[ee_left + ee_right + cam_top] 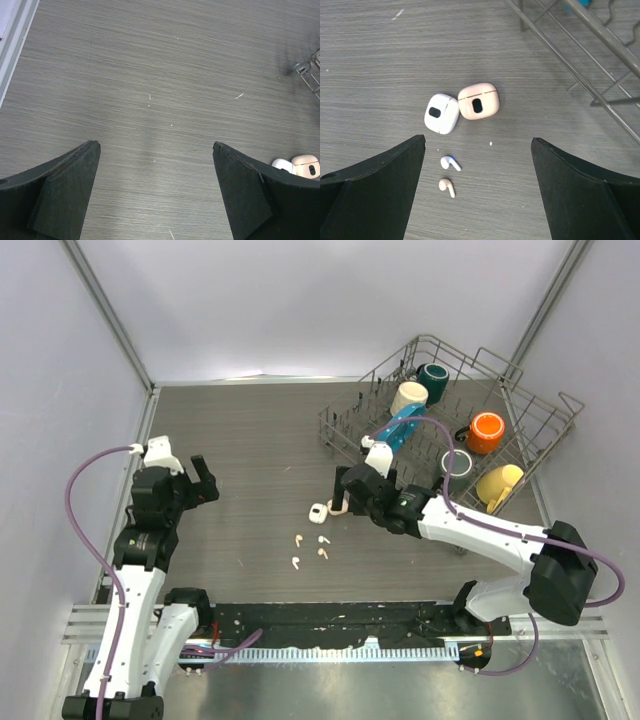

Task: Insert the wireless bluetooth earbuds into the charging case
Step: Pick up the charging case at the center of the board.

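Black right claw (478, 141) wide, arm (480, 530) stretched toward white case (441, 113), left claw (155, 145) wide

The left arm (140, 570) stands bent at the left side, and the left gripper (207, 478) is wide open. The right arm (480, 530) stretches toward the middle, and the right gripper (338, 495) is also wide open, pointing down.

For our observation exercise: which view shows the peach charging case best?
Right wrist: the peach charging case lies whole and large. Top external shows it tiny; left wrist clips it at the edge.
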`<state>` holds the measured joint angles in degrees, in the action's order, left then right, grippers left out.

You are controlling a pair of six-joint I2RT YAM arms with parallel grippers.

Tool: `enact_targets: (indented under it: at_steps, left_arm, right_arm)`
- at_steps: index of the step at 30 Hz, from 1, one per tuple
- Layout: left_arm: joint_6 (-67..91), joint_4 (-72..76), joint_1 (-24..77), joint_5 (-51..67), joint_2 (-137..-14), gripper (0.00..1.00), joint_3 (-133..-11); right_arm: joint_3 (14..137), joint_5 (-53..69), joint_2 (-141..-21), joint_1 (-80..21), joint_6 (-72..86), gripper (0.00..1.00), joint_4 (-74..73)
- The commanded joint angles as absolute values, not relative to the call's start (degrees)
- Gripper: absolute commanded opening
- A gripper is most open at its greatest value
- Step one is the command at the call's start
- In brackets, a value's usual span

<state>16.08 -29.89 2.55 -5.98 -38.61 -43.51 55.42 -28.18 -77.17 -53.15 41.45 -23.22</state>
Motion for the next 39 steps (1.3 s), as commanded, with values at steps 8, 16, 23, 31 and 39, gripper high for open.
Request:
enact_targets:
  at_steps: [8, 16, 23, 31, 39]
  left_arm:
    - [16.5, -27.9, 2.5, -7.1, -36.7, 1.00, -43.5]
    - [17.1, -27.9, 2.5, -5.8, -37.0, 1.00, -43.2]
    - [17.1, -28.2, 2.5, -6.0, -37.4, 1.00, -43.4]
    - [17.4, -28.6, 2.5, -3.5, -36.4, 1.00, -43.2]
    - [17.3, -28.7, 2.5, -3.4, -36.9, 1.00, -43.4]
  right_arm:
    - [55.0, -32.7, -69.3, -53.3, 50.9, 0.93, -29.9]
    - [53.1, -35.9, -70.3, -53.3, 52.4, 0.88, -29.3]
    - [54.2, -34.3, -76.3, -53.3, 55.1, 0.82, -27.0]
    - [55.7, -24.5, -82.3, -53.3, 29.1, 0.83, -17.4]
    - [57.2, -15.1, -82.9, -53.3, 15.6, 0.84, -14.6]
